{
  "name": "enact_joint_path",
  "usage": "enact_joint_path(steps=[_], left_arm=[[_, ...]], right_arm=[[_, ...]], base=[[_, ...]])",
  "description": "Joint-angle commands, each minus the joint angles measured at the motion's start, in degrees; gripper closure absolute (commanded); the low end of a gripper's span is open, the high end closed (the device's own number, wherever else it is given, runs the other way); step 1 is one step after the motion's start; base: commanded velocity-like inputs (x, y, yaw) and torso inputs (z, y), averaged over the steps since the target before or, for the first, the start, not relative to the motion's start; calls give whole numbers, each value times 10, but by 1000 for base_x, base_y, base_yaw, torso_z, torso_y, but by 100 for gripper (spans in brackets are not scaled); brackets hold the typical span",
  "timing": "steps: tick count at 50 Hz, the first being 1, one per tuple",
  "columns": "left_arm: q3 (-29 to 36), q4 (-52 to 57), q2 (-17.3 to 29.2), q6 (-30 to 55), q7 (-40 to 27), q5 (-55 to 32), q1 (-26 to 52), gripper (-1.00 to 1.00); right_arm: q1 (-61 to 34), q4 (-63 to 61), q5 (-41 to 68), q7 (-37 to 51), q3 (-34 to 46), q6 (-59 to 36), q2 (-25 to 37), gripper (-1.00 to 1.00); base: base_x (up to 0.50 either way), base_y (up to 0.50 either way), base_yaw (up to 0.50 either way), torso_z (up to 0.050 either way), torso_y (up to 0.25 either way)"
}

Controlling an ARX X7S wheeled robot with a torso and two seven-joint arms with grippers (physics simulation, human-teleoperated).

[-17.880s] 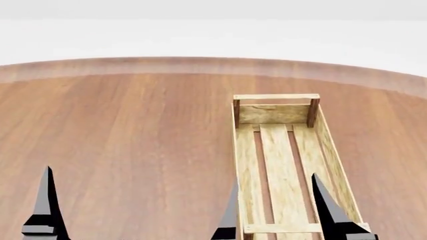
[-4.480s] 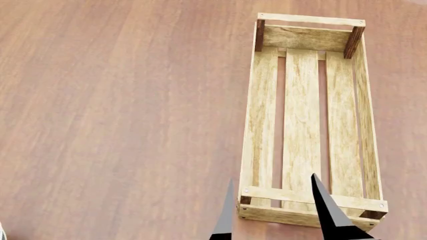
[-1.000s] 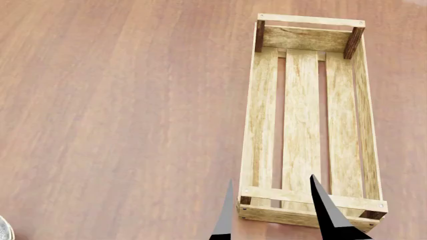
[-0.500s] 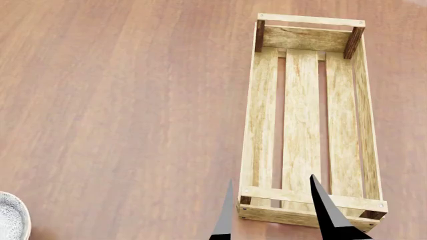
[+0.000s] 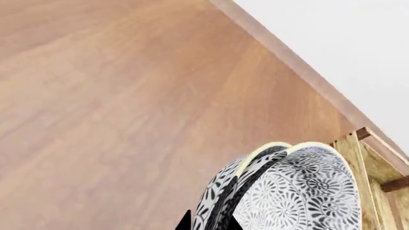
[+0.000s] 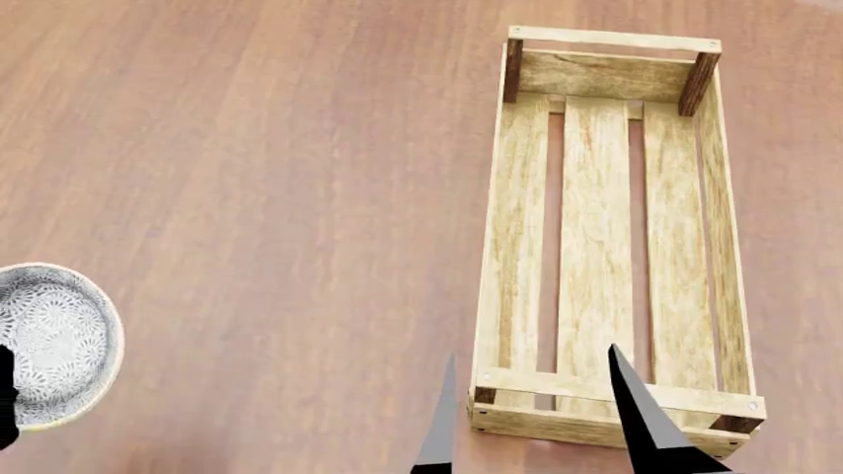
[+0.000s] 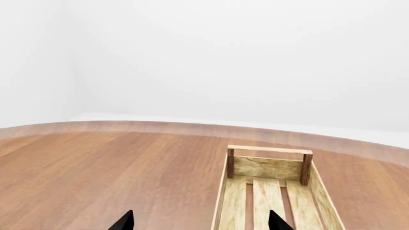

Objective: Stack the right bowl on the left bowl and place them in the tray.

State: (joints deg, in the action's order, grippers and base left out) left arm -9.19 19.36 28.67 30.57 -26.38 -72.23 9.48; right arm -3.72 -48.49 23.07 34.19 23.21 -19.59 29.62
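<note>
Head view: the table (image 6: 264, 148) and the tray (image 6: 617, 227), at right, are unmoved. The stacked bowls (image 6: 46, 344) have been brought into the lower left, clamped by the left gripper (image 5: 208, 221); tray placement remains. The right gripper (image 6: 534, 420) is spread, empty.

Bright, even, shadowless simulator light; every view sharp, no glare.

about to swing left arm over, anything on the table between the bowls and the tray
Nothing visible. In the head view only bare table lies between the stacked patterned bowls held by the left gripper and the empty tray. The right gripper hovers open at the tray's near end.
</note>
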Motion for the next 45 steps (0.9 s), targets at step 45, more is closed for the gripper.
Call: enact_joint_path(steps=[45], left_arm=[[143,52,-2,-46,195,205,127,100]], right_arm=[[25,3,72,-89,-89,73,73,-100]], base=[[0,0,0,0,1]])
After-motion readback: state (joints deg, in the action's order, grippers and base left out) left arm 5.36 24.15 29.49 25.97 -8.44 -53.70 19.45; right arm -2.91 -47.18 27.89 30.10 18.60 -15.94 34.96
